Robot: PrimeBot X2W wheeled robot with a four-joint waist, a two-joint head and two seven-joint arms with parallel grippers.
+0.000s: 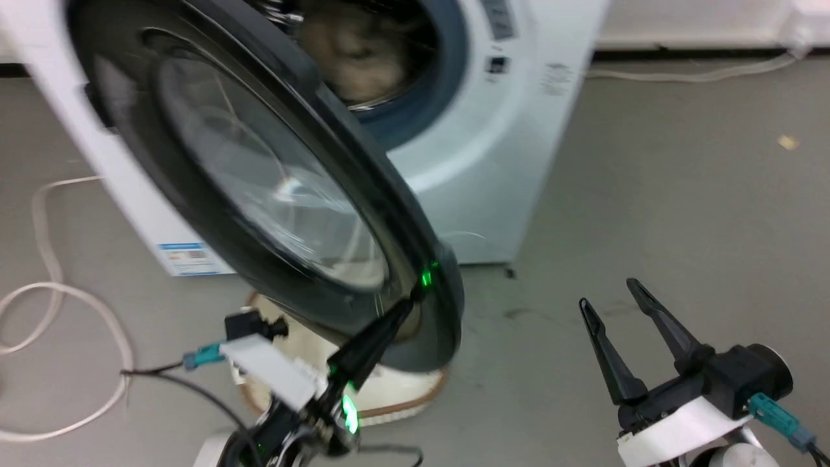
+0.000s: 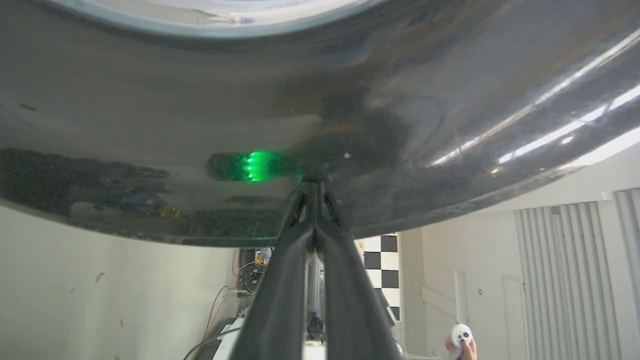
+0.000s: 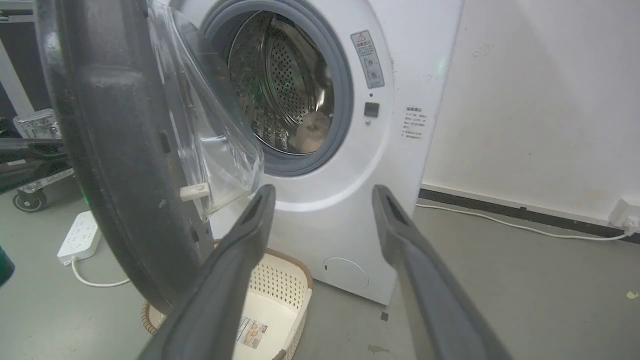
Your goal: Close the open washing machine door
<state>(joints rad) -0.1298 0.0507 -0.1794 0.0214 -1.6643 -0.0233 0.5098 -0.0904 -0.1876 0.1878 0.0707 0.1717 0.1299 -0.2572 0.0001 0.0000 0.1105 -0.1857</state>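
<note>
The washing machine door hangs half open. It swings out from the white washer, over a cream basket on the floor. The left gripper has its two fingers squeezed together and holds nothing. Its tips touch the door's black rim near the low outer edge. The right gripper sits off to the side, with its fingers wide apart and empty.

I think the left arm should push slowly toward the washer and follow the door's round swing until the latch catches. The rim is smooth, shiny and curved, so the tips could slip. The middle of the door is a clear, bulging bowl. Behind it is a steel drum full of little holes, with a grey rubber ring around it.
</note>
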